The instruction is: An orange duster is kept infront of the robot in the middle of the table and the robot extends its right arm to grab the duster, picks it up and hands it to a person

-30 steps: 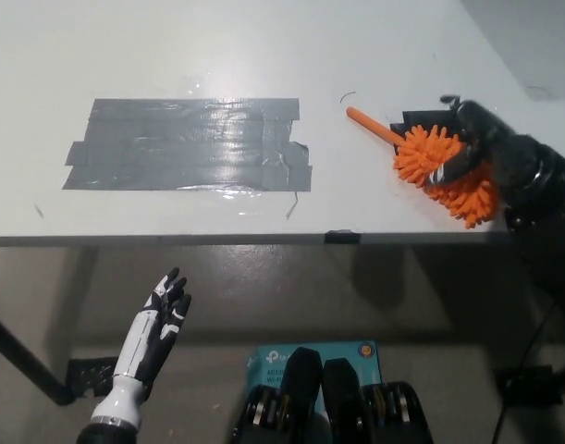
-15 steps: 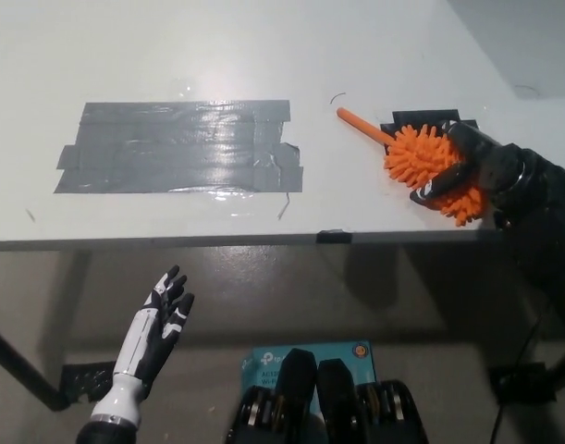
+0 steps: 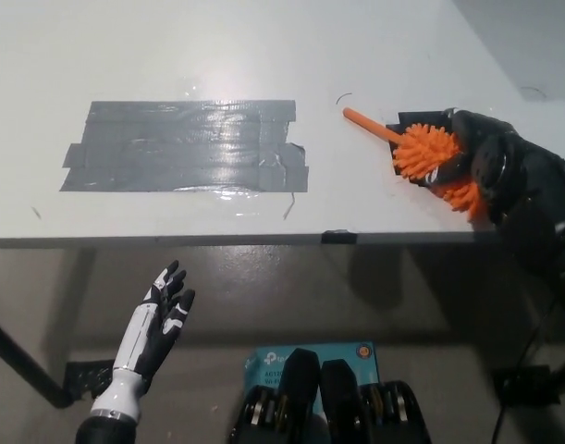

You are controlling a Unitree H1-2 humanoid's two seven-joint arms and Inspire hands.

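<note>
You have the black right hand (image 3: pixel 476 157) wrapped around the orange duster (image 3: pixel 428 153) at the table's (image 3: pixel 374 55) near right edge, its handle pointing far-left. Your white left hand (image 3: pixel 157 319) rests below the table at the near left, fingers spread, holding nothing. Grey tape (image 3: pixel 185 146) lies left of the duster.

A white table (image 3: pixel 171 46) bears a wide patch of grey tape (image 3: pixel 185 146), laid in overlapping strips left of centre. A small black tab (image 3: pixel 338 236) sits on the front edge. Below the table, a teal box (image 3: pixel 264 363) lies on the floor.
</note>
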